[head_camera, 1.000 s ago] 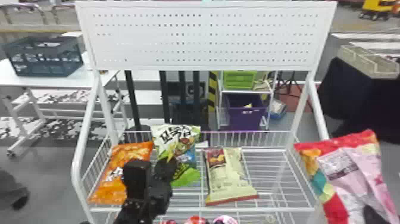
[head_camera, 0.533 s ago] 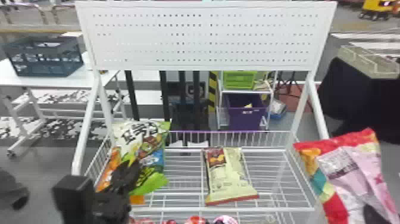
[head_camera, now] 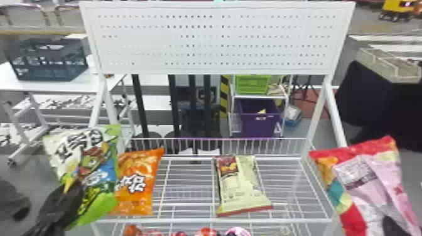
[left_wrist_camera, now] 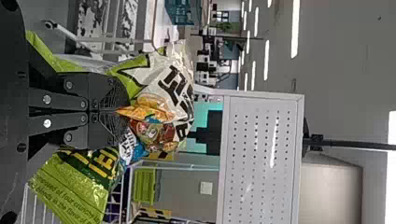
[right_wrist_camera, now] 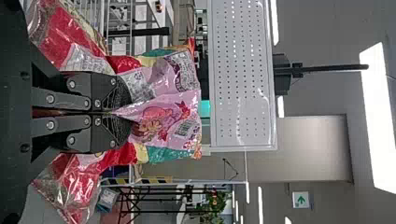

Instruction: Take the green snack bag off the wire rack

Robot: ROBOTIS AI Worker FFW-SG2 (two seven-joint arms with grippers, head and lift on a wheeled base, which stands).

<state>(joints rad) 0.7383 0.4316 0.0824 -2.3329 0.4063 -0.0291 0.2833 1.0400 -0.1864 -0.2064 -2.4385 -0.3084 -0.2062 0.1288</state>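
The green bag (head_camera: 98, 163), roughly upright, is pinched at its middle by the closed left gripper (left_wrist_camera: 122, 111) at the left end of the rack (head_camera: 213, 221), partly before the orange bag (head_camera: 133, 188), so leftward clearance should be sought next.

"What is in the jaws of the left gripper (head_camera: 71, 190)?"

"The snack bag (head_camera: 95, 157). Just right of those jaws, a second snack bag (head_camera: 138, 183) rests on the wire rack (head_camera: 194, 221), partly behind the first."

"And between the two grippers' jaws?"

"A third snack bag (head_camera: 240, 185), lying on that same rack."

"The jaws of the right gripper (head_camera: 393, 226)?"

"A fourth snack bag (head_camera: 361, 175) is in them. Beyond the left jaws, a crate (head_camera: 47, 64) sits on a desk (head_camera: 18, 86)."
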